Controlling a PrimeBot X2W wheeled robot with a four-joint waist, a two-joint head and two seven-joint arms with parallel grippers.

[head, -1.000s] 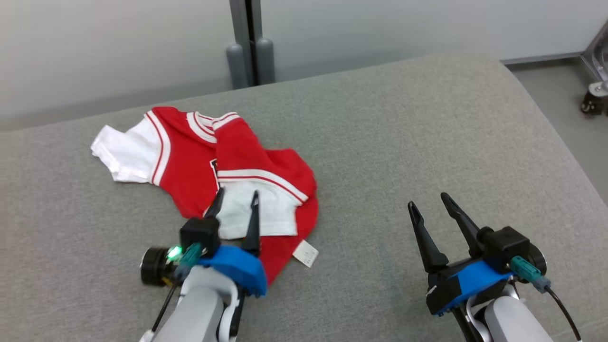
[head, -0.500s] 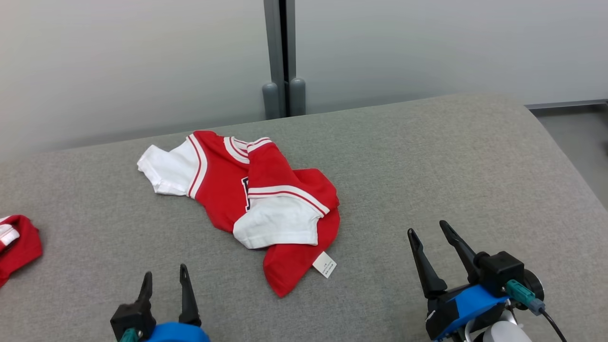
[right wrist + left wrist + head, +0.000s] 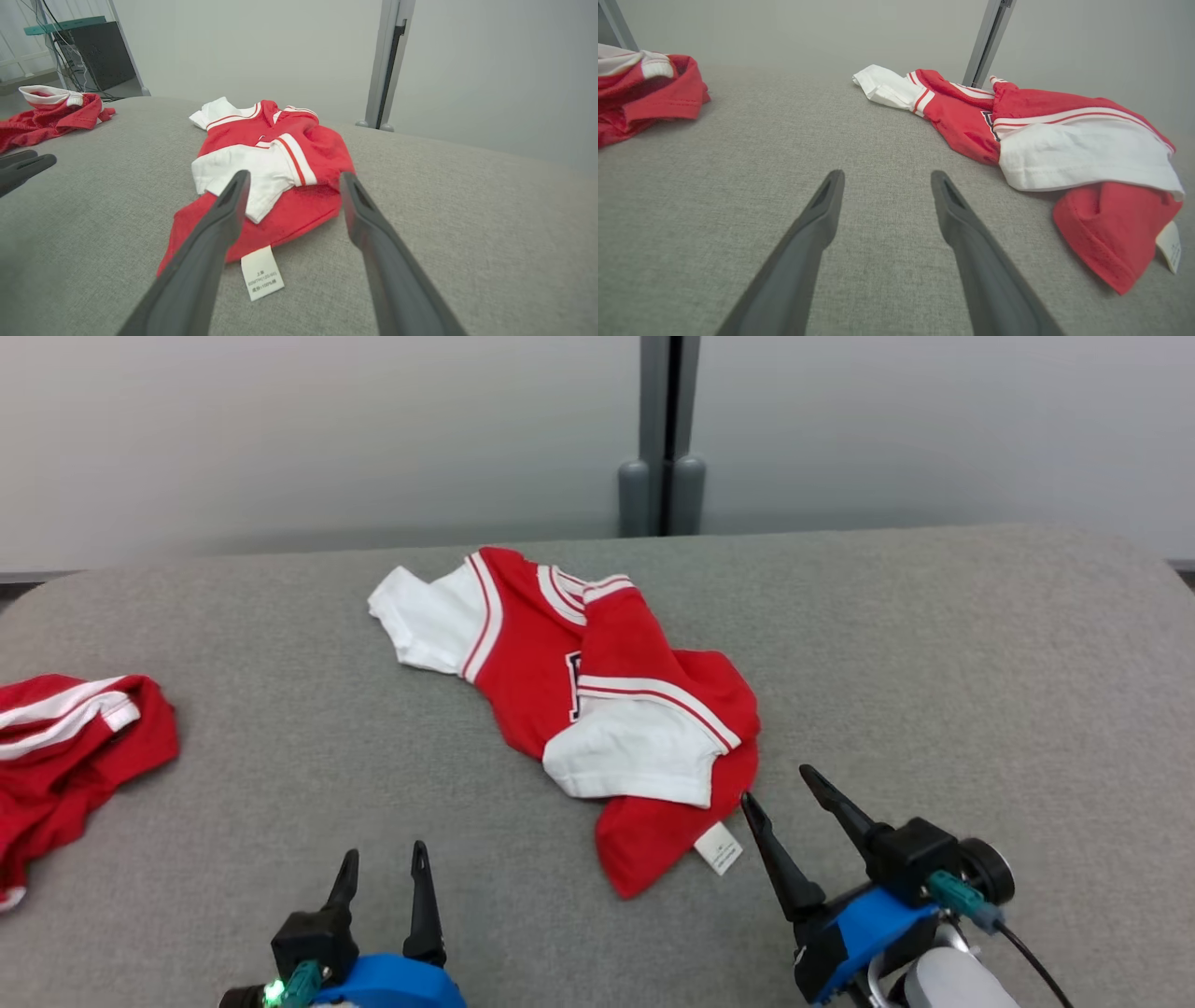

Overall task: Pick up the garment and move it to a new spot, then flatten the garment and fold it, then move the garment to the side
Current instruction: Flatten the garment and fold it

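Biggest thing here is the grey padded surface (image 3: 934, 663). Its far edge runs along right under the wall post (image 3: 663, 429), with the back corners rounding off well out to either side of the post. Tons of bare grey to the right of the post, so loads of room over there, plus a smaller open strip to the left.

The garment (image 3: 597, 691) is the red and white shirt lying rumpled just in front of the post, a touch to its left. Long axis goes diagonal: one white sleeve sits at the end nearer the post and out left, the red hem at the end away from it. The collar points at the post, and the other white sleeve is flopped over the red body.

A second red shirt (image 3: 65, 747) is bunched up way off left of the post.

My right gripper (image 3: 777, 784) is spread wide and empty, out past the hem from the post. My left gripper (image 3: 385, 851) is also spread and empty, further left and apart from the cloth.

A little white label (image 3: 718, 847) sticks out at the hem
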